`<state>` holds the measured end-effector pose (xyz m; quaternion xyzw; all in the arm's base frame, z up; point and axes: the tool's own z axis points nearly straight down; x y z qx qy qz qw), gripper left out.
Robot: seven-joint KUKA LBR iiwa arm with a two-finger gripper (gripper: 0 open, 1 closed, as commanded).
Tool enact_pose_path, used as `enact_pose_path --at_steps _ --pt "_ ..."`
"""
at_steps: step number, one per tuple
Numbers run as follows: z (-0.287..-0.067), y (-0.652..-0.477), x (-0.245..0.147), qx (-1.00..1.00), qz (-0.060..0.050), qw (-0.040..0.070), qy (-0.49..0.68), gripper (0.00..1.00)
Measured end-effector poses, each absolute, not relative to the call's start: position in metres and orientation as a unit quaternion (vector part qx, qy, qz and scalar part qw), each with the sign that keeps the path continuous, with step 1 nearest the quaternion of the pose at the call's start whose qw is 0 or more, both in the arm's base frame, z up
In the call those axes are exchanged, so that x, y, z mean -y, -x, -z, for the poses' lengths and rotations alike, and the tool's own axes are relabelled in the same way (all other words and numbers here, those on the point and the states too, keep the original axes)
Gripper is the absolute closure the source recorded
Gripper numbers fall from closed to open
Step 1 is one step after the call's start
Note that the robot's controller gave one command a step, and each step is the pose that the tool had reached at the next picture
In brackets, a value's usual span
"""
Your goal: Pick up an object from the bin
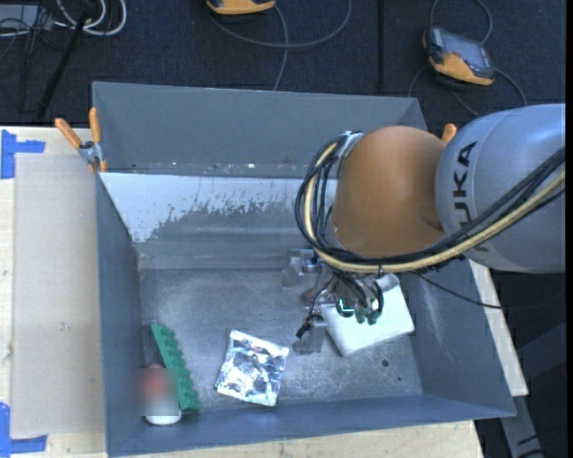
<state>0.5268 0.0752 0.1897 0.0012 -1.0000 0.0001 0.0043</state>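
Observation:
My gripper (311, 330) hangs low in the right half of the bin, mostly hidden under the arm's orange cover. A white rectangular block (374, 324) lies on the bin floor right beside it, partly covered by the gripper body. A crinkled silver foil packet (252, 367) lies flat on the floor a short way to the gripper's lower left, apart from it.
A green ridged strip (176, 365) lies along the bin's front-left corner, with a pale pinkish-white cylinder (159, 394) beside it. The sloping bin walls close in on all sides. The bulky arm covers the bin's right side.

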Motion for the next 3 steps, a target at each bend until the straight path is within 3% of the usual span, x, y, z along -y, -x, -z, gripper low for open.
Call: enact_pose_path --at_steps 1,2,3 --pt "-0.065 -0.522 -0.116 1.000 0.000 0.005 0.027 0.00" --pt "-0.070 -0.524 -0.115 1.000 0.000 0.001 0.029 1.00" --pt "-0.202 -0.563 -0.124 0.999 0.001 -0.004 0.037 1.00"
